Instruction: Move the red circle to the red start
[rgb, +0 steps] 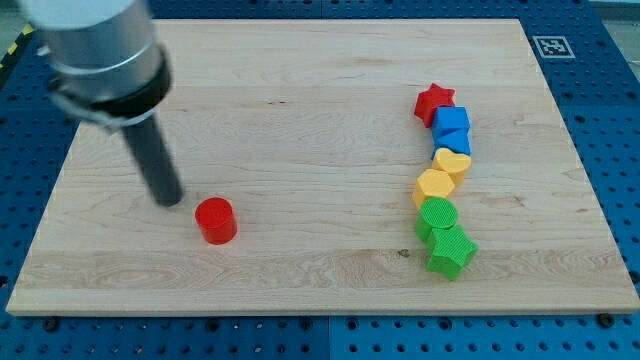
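My tip (171, 201) sits just left of the squat red circle (215, 220).

A single camera looks down at a slant from the near side of the wooden tabletop (300, 90), close enough that the board nearly fills the frame. The blue pegboard (600, 90) shows around its edges, and the arm enters from the view's top left.

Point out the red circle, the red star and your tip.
red circle (215, 219): camera view, on the middle of its flat top face.
red star (434, 101): camera view, on the centre of its top face.
my tip (171, 201): camera view, on the rod's very end, left of the red circle.
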